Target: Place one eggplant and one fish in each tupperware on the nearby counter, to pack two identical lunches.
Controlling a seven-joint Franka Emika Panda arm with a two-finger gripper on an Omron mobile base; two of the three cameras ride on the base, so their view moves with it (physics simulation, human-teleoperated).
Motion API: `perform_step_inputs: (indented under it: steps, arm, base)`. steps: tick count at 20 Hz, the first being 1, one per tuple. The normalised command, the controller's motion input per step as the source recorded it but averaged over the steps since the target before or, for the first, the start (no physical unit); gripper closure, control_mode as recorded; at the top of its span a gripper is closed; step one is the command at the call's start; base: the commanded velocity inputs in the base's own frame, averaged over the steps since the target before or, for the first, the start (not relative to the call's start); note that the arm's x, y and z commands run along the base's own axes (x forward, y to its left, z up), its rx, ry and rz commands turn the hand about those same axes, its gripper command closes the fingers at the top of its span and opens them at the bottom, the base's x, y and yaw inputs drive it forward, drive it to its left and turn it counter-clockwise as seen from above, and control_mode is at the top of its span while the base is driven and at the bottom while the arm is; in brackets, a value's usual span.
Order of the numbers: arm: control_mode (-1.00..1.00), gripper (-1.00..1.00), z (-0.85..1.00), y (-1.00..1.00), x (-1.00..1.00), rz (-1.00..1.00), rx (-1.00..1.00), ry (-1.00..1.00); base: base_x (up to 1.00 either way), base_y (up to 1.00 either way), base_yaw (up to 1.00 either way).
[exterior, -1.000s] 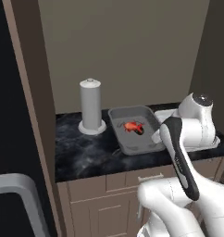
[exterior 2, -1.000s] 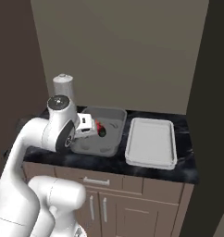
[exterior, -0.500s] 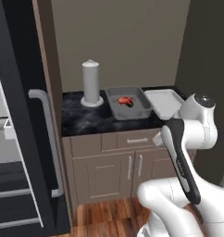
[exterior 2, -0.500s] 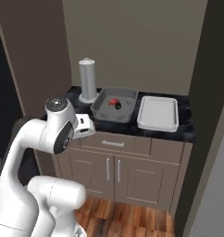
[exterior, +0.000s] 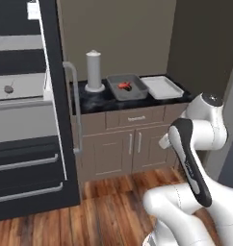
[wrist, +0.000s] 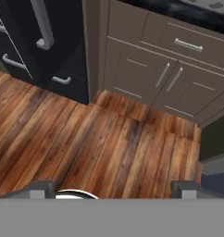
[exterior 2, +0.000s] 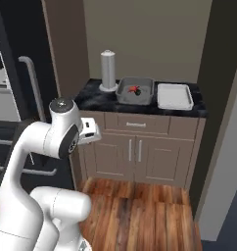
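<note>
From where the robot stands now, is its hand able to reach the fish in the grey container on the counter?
Probably not. The hand points at the wooden floor, well short of the cabinet. The fish lies in the container up on the counter, so the base must come closer first.

- The pincer [wrist: 113, 187] shows two small dark fingertips [wrist: 37, 188] rising at the bottom, set wide apart with nothing between them.
- A wooden plank floor [wrist: 100, 143] lies below.
- A brown cabinet [wrist: 155, 78] stands beyond, with two doors, vertical metal handles [wrist: 170, 77] and a drawer [wrist: 188, 44] above.
- The dark tabletop [wrist: 178, 9] edges the top.
- A black appliance [wrist: 35, 46] with grey bar handles stands left.
</note>
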Motion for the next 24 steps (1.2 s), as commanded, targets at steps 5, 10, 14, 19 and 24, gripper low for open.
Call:
perform_step_inputs:
  steps: [5,10,14,19,24]
  arm:
    - [1.0,-1.0,0.0,0.0,0.0,0.0,0.0,0.0]
    - [1.0,-1.0,0.0,0.0,0.0,0.0,0.0,0.0]
    - [1.0,-1.0,0.0,0.0,0.0,0.0,0.0,0.0]
    - [1.0,-1.0,0.0,0.0,0.0,0.0,0.0,0.0]
    - [1.0,-1.0,0.0,0.0,0.0,0.0,0.0,0.0]
  base:
    - [-0.84,1.0,-0.34]
    - [-0.3,1.0,-0.18]
    - [0.02,1.0,-0.02]
    - [0.16,1.0,0.01]
    - [0.18,1.0,0.13]
